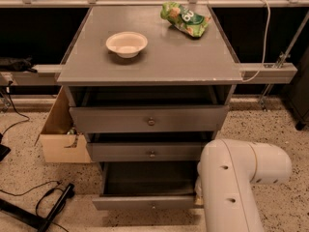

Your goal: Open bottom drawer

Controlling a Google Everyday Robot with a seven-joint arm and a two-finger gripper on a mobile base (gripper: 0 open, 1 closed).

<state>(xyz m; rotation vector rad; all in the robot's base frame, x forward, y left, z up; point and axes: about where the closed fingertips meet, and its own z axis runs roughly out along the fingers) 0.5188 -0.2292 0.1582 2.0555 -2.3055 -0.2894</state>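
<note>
Grey bottom drawer (pixel 135 203), lowest of three; flat front w/ small round centre knob; pulled out toward near side, well past the two above; dark interior exposed; front level; right end behind white arm (pixel 231 187); gripper hidden there.

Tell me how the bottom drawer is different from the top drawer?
The bottom drawer is pulled far out, showing its dark inside; the top drawer is out only a little. The bottom drawer's front looks slim and narrow; the top drawer's looks tallest and widest. Both are grey with a small round centre knob. The gripper is hidden behind the robot's white arm by the bottom drawer's right end.
</note>
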